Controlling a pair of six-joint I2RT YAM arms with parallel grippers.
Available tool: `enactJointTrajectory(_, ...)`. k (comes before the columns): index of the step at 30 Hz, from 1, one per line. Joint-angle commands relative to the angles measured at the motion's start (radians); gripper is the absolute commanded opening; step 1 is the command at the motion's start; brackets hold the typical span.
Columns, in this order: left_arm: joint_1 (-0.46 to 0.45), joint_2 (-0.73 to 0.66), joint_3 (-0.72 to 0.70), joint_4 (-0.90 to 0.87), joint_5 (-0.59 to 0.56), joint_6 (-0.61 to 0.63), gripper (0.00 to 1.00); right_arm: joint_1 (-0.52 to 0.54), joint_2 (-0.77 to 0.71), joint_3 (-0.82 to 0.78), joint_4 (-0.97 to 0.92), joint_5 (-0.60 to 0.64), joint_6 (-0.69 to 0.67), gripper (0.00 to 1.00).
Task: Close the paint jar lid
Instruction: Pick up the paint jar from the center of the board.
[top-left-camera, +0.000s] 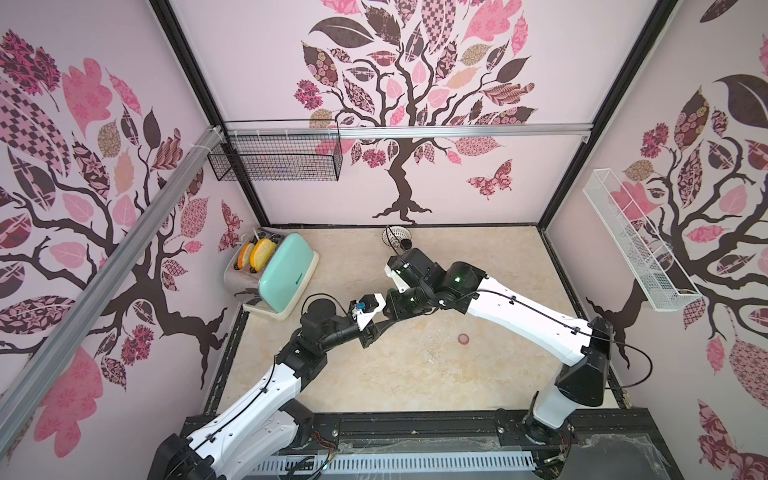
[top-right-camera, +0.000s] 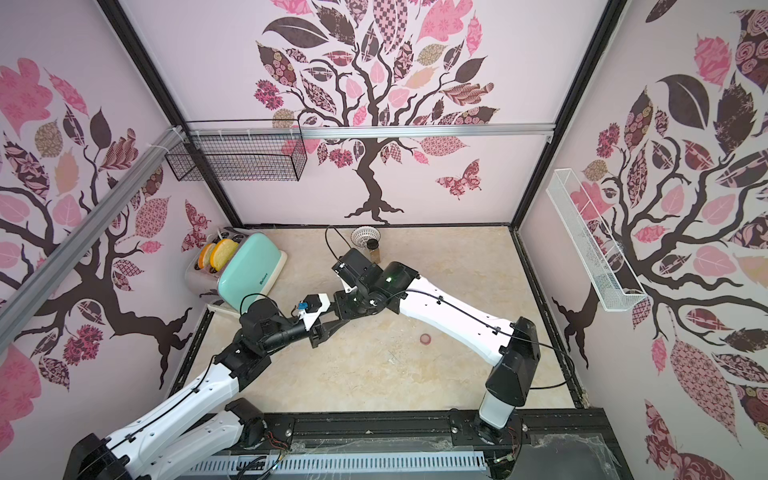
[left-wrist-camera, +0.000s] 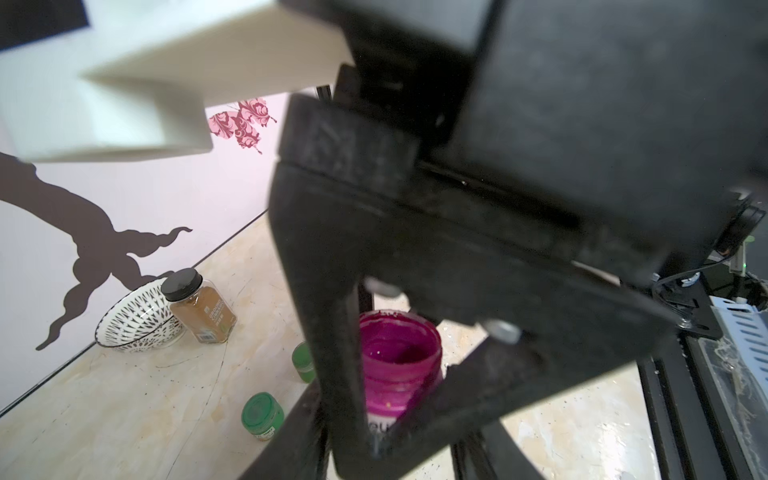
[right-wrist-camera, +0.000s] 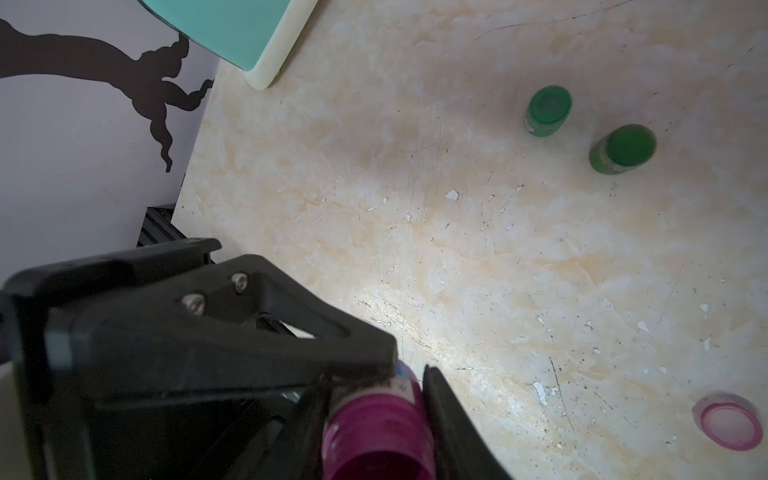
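Two grippers meet near the mint case (top-left-camera: 284, 272): right gripper (right-wrist-camera: 380, 380) jaws clamp the open paint jar (left-wrist-camera: 399, 357); left gripper (top-left-camera: 369, 332) jaws' state unclear. Pink lid (top-left-camera: 464, 339) lies on the bench (top-left-camera: 415, 374), farther from the case.

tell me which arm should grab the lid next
Right, likely: the pink lid lies on the table nearer the right arm. First the right gripper, shut on the open paint jar, must hand it to the left gripper.
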Motion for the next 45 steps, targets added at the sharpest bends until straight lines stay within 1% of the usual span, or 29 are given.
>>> enactJointTrajectory(1, -0.002, -0.001, 0.024, -0.009, 0.007, 0.011, 0.4, 0.007, 0.011, 0.037, 0.012, 0.001, 0.01, 0.36)
enactJointTrajectory(6, -0.002, 0.005, 0.027, -0.015, 0.012, 0.016, 0.36, 0.008, 0.011, 0.034, 0.018, -0.007, 0.017, 0.36)
enactJointTrajectory(8, -0.003, 0.007, 0.028, -0.017, 0.015, 0.019, 0.31, 0.01, 0.011, 0.031, 0.02, -0.006, 0.017, 0.36)
enactJointTrajectory(13, -0.002, 0.009, 0.031, -0.017, 0.018, 0.02, 0.26, 0.01, 0.01, 0.029, 0.024, -0.004, 0.018, 0.4)
enactJointTrajectory(15, -0.002, 0.007, 0.028, -0.017, 0.019, 0.023, 0.24, 0.01, 0.009, 0.029, 0.024, -0.001, 0.015, 0.45)
enactJointTrajectory(19, -0.003, -0.004, 0.025, -0.017, 0.019, 0.033, 0.24, 0.01, -0.003, 0.029, 0.023, 0.037, -0.001, 0.62)
enactJointTrajectory(20, -0.003, -0.006, 0.025, -0.017, 0.021, 0.036, 0.24, 0.01, -0.01, 0.031, 0.021, 0.058, -0.01, 0.65)
enactJointTrajectory(25, -0.003, -0.023, 0.018, -0.012, 0.022, 0.048, 0.24, 0.006, -0.078, 0.03, 0.024, 0.161, -0.061, 0.72)
enactJointTrajectory(28, -0.002, -0.029, 0.014, -0.008, 0.025, 0.049, 0.23, -0.008, -0.145, 0.01, 0.037, 0.217, -0.086, 0.75)
enactJointTrajectory(31, -0.002, -0.033, 0.01, -0.002, 0.028, 0.051, 0.23, -0.042, -0.223, -0.033, 0.054, 0.245, -0.09, 0.76)
enactJointTrajectory(36, -0.003, -0.038, 0.006, 0.007, 0.032, 0.051, 0.23, -0.143, -0.346, -0.148, 0.076, 0.253, -0.09, 0.77)
enactJointTrajectory(41, -0.002, -0.043, 0.003, 0.008, 0.033, 0.056, 0.23, -0.254, -0.388, -0.285, 0.046, 0.296, -0.105, 0.81)
enactJointTrajectory(45, -0.003, -0.048, 0.001, 0.009, 0.038, 0.058, 0.23, -0.347, -0.382, -0.429, 0.076, 0.277, -0.107, 0.82)
